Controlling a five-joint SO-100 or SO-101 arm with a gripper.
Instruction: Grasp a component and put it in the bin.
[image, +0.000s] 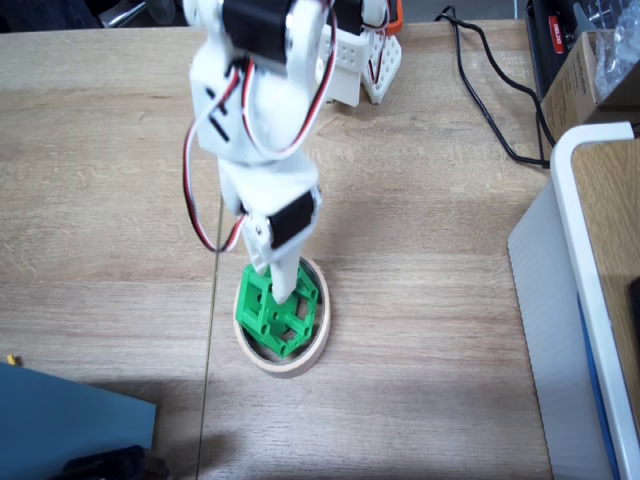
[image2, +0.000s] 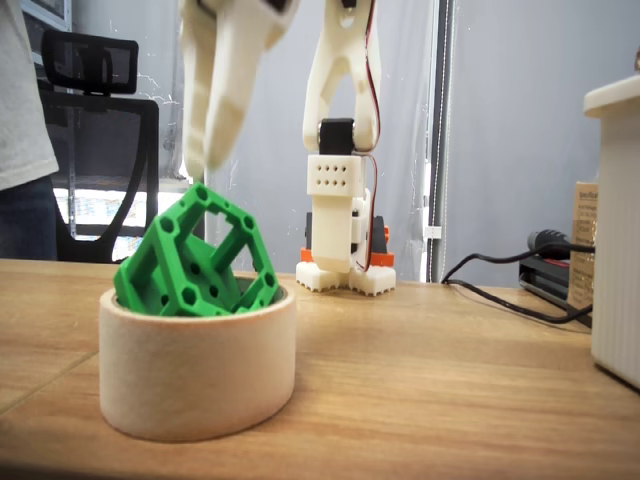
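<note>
Already the component (image2: 195, 265) sits tilted inside the bin (image2: 197, 375); gripper (image2: 208, 165) just above it, fingers apparently apart w/ nothing pinched; should lift straight up.

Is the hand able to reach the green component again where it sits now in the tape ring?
Probably yes. The green component sits tilted in the tape ring, its upper part standing above the rim. The hand hangs directly above it, with nothing between them. The fingers are partly open.
</note>
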